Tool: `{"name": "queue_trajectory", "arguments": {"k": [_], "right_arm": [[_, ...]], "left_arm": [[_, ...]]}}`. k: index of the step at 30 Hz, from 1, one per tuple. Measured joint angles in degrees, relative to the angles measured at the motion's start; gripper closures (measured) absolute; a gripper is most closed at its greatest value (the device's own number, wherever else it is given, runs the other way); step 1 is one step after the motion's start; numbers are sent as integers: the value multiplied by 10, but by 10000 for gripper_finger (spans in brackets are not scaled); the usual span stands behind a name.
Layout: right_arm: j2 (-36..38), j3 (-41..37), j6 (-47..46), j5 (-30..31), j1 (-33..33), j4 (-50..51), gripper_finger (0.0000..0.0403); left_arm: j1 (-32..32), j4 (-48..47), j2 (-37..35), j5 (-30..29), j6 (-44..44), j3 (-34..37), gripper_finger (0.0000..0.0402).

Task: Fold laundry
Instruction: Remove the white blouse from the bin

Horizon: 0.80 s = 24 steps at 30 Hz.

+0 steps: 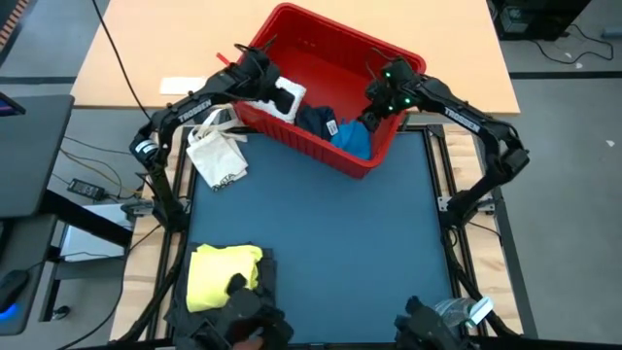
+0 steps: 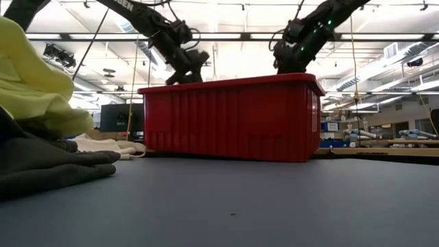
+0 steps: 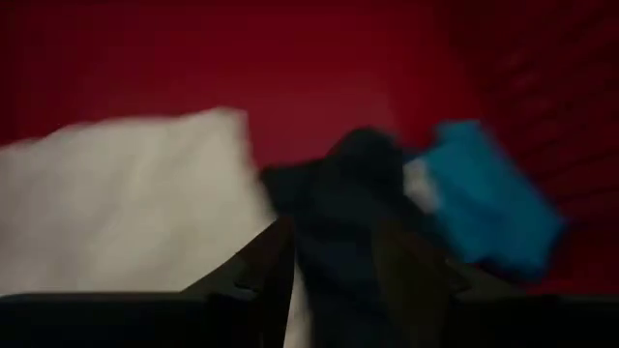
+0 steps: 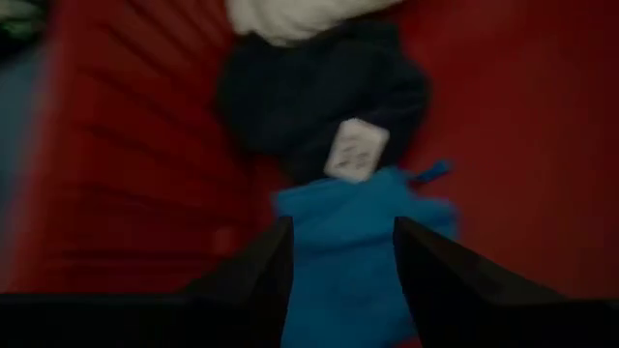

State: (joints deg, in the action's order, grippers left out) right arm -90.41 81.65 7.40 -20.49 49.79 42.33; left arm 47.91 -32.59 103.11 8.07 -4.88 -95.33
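A red basket [image 1: 330,53] stands at the table's far side. In it lie a white cloth [image 1: 288,97], a dark navy garment [image 1: 316,119] with a white label [image 4: 356,150], and a small blue piece [image 1: 352,139]. My left gripper [image 1: 275,92] hovers open over the basket's left part, beside the white cloth [image 3: 116,203]. My right gripper [image 1: 374,115] hovers open over the basket's right part, above the blue piece [image 4: 348,251]. In the low view both grippers stand above the basket's rim. At the near left, a bright yellow T-shirt [image 1: 222,274] rests on a dark grey garment [image 2: 48,165].
A small white bag with strap handles [image 1: 219,156] lies on the table just left of the basket. A clear plastic item [image 1: 462,313] sits at the near right corner. The dark mat's middle [image 1: 321,233] holds nothing. A wooden table top [image 1: 175,49] lies behind.
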Motion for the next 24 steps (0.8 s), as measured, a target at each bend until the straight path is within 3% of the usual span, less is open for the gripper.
{"name": "queue_trajectory", "arguments": {"k": [3,8,15,19,24], "right_arm": [[36,0,-48,-41,-20,10,230],[98,1,-75,-136,-73,-16,252],[94,0,-134,-217,-160,5,268],[79,0,-137,-157,-235,75,279],[57,0,-169,10,-323,179,294]], "left_arm": [[19,-51,0,-34,10,0,258],[44,-105,0,-37,12,0,258],[47,-138,0,-35,20,0,258],[38,-147,0,-34,30,-1,258],[23,-154,0,-28,30,-2,258]]}}
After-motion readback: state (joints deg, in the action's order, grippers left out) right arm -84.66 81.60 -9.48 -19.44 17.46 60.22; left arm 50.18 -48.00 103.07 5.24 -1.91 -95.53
